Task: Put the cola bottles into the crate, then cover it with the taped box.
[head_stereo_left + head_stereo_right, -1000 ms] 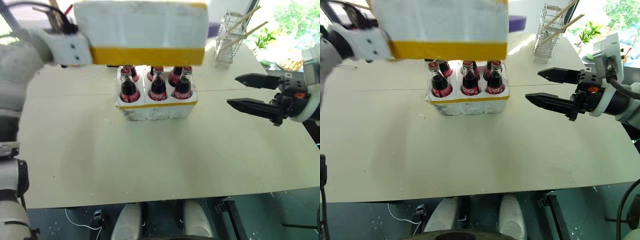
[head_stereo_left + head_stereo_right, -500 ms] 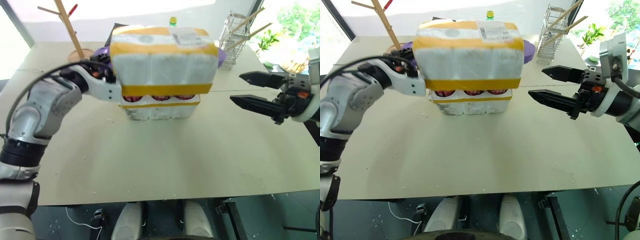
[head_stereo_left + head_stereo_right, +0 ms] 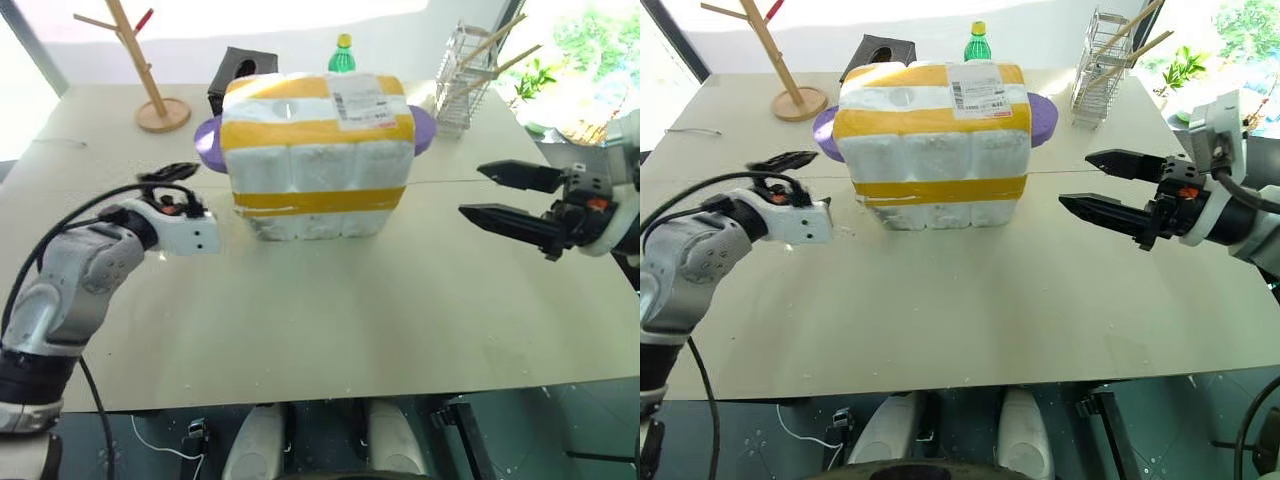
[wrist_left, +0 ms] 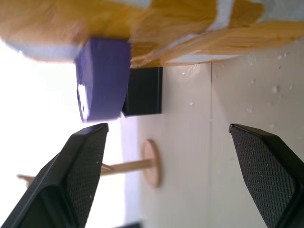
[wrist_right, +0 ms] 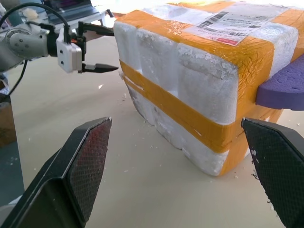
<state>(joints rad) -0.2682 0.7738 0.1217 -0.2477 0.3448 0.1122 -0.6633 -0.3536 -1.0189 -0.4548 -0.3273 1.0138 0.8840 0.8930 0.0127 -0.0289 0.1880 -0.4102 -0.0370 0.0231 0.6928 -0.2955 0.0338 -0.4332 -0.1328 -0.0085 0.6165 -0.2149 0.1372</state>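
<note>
At the middle of the beige table (image 3: 330,320), toward its far side, the taped box (image 3: 318,150) sits down over the crate (image 3: 300,225), whose lower white edge and yellow band just show beneath the box's rim. The left gripper (image 3: 185,195) hangs just beside the box's left end, apart from it, its two black fingers spread wide and holding nothing. The right gripper (image 3: 500,195) hovers well apart from the box's right end, its fingers likewise wide apart and empty, pointing toward the box.

The box is a white styrofoam shell with three rounded lobes along its front face, a wide yellow tape stripe wrapped around the upper part, another around the lower part, and a white printed label (image 3: 360,100) with a barcode on top. The foam surface looks pebbly and slightly chipped along the bottom edge in the right wrist view, and white crumbs lie scattered on the table near it. The cola bottles are hidden under the box.

Purple foam handles poke out from the box on both sides. Behind stand a black tissue box (image 3: 235,68), a green bottle with a yellow cap (image 3: 342,55), a wooden stand (image 3: 150,70) and a wire rack holding chopsticks (image 3: 465,80)
</note>
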